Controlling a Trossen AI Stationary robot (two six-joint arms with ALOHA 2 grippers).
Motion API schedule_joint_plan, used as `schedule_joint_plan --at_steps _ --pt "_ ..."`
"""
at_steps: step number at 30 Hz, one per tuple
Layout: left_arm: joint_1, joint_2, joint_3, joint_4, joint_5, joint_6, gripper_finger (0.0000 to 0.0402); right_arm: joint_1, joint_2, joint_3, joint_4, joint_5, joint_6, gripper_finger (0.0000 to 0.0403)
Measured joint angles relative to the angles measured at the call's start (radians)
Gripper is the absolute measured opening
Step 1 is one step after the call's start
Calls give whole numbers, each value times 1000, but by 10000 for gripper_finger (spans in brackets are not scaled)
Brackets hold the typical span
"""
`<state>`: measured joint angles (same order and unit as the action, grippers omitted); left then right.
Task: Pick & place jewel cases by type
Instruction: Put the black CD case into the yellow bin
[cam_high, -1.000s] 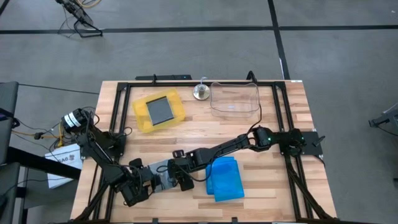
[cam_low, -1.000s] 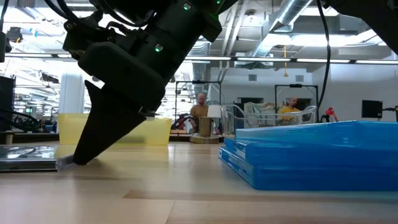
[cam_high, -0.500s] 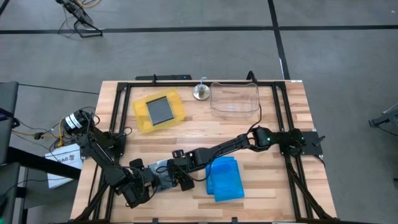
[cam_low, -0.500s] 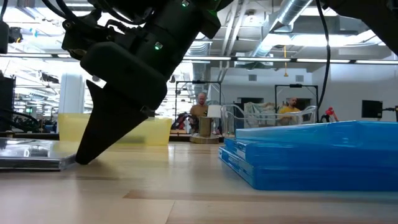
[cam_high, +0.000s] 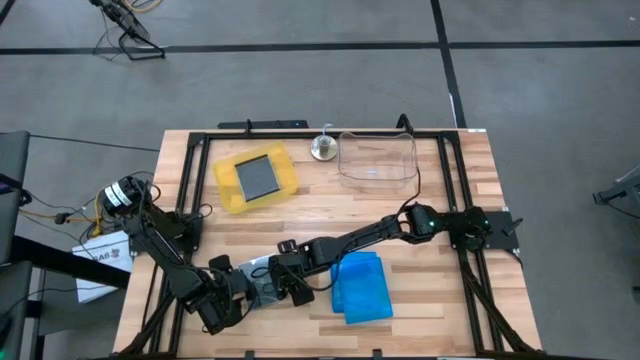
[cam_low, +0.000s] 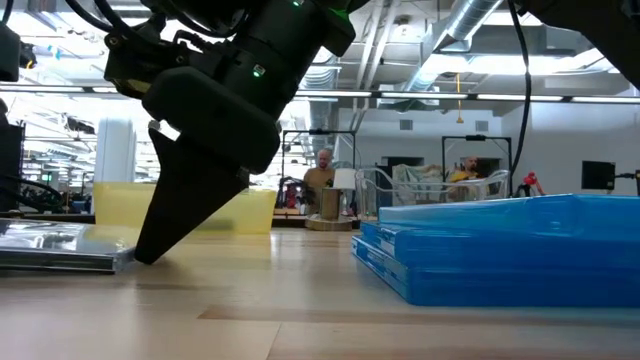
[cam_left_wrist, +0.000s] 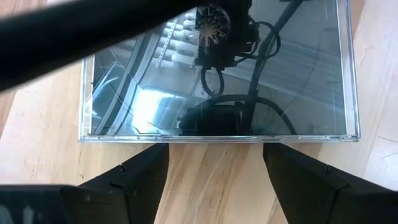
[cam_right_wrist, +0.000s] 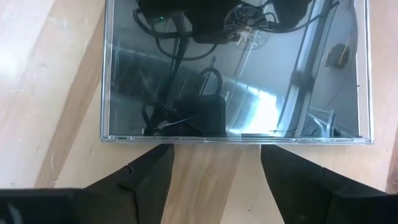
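Observation:
A clear-grey jewel case (cam_high: 264, 283) with a dark, mirror-like insert is held tilted just off the table near its near edge, between my two grippers. My left gripper (cam_high: 238, 290) is open at the case's left edge (cam_left_wrist: 214, 138). My right gripper (cam_high: 288, 283) is open at its right edge (cam_right_wrist: 214, 139) and slants down toward the table in the low view (cam_low: 170, 225). A stack of blue jewel cases (cam_high: 362, 287) lies flat just to the right. Another grey case (cam_high: 259, 177) lies in the yellow tray (cam_high: 225, 185). My left gripper meets the case's left edge (cam_left_wrist: 214, 138) with the free ends of its two open fingers (cam_left_wrist: 158, 149), coming low from the table's left. The case is tilted a little off the wood. My right gripper sets its open fingertips (cam_right_wrist: 163, 149) against the case's right edge (cam_right_wrist: 214, 139), slanting down from the right. One fingertip is just off the table beside the case (cam_low: 125, 258).
A clear plastic tub (cam_high: 377, 160) stands at the far side, with a small round metal object (cam_high: 323, 148) beside it. The blue stack (cam_low: 500, 250) lies close to my right arm. People show in the room beyond the table (cam_low: 322, 175).
The clear-grey case has risen a little and shifted slightly right. My right gripper's fingertip has moved right with it, staying at the case's edge. Both grippers have stayed open.

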<state>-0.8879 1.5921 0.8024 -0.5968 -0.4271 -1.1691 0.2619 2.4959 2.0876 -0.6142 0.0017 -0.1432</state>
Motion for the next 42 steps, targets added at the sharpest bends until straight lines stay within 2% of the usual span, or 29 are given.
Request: schedule_joint_plan --at_steps 14,33,42 --pt "68 -55 2 -19 -32 59 258 -23 -9 96 -222 10 -39 240" --pt "92 -56 3 -53 -24 69 258 -38 -11 105 -225 9 -50 240" --pt "118 -149 3 -112 -57 82 258 -51 -9 127 -272 13 -53 240"
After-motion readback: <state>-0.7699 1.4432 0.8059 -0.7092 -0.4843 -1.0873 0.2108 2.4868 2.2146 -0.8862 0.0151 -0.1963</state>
